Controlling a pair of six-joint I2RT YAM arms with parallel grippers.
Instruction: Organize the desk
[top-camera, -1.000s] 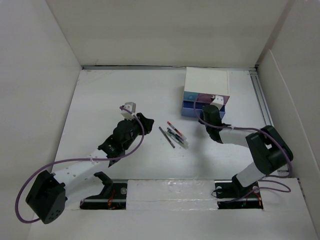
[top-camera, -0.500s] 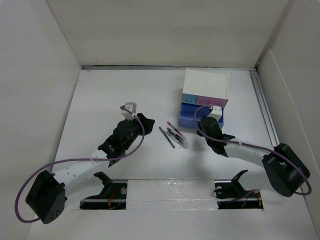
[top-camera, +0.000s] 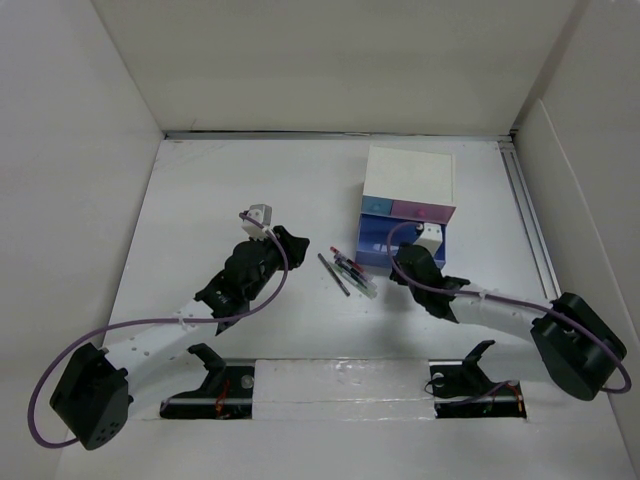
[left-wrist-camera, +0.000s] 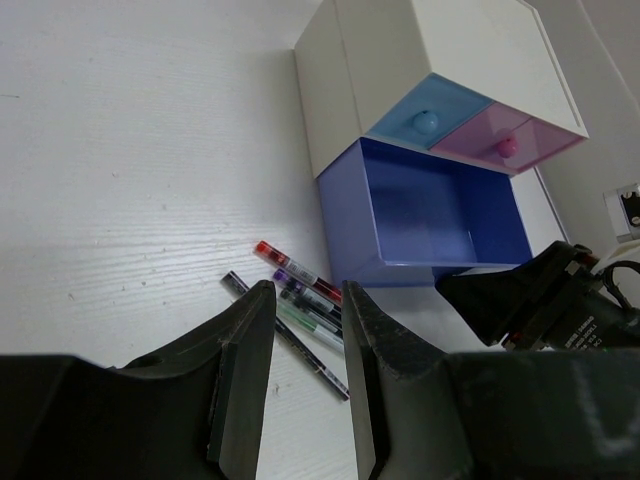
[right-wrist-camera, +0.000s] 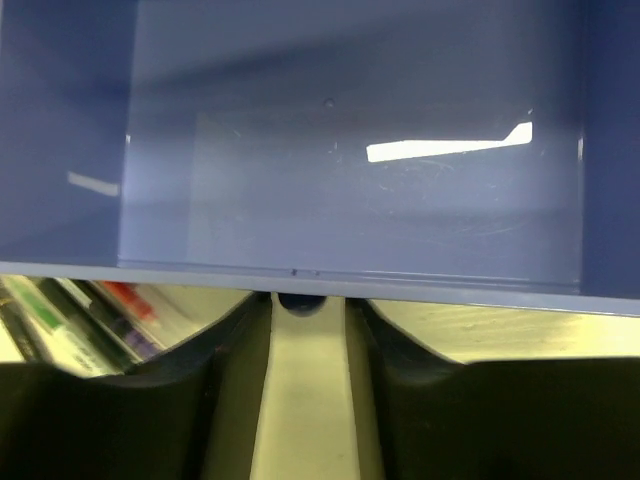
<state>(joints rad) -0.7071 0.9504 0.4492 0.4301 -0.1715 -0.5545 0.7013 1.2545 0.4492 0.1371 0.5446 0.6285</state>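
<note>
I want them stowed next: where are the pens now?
Top view: the pens lie on the desk near its centre, just left of the open blue drawer.

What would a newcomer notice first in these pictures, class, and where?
The big blue drawer stands pulled out of the small white box toward the far right of the desk, empty inside. The right claw sits at its front knob. A loose bunch of pens lies on the desk just left of the drawer.
</note>
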